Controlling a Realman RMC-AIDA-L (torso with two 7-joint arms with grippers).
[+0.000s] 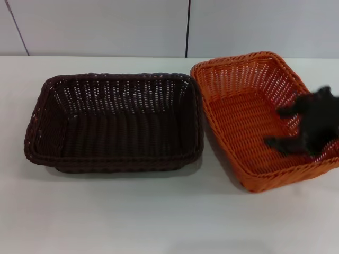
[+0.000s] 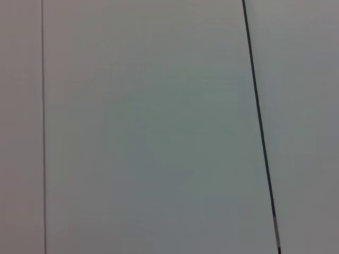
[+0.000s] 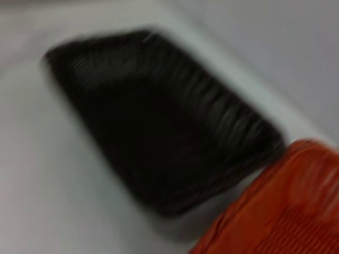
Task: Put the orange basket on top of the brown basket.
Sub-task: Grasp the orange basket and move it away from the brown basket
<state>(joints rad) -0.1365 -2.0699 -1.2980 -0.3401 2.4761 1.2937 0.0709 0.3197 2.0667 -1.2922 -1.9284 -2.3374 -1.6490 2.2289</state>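
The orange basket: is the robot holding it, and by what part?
No, not yet. The right gripper is at the orange basket, over its right side wall, but it is still part open.

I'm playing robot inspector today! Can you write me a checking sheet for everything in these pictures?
Surface: white table, both baskets standing on it.
Job's things: brown basket on the robot's left, empty; orange basket beside it on the right, not stacked yet.
Clutter: nothing seen.
Grippers: right gripper over the orange basket's right side, blurred; left gripper not in view.
Cables: nothing seen.
Surroundings: pale wall panels with dark seams.
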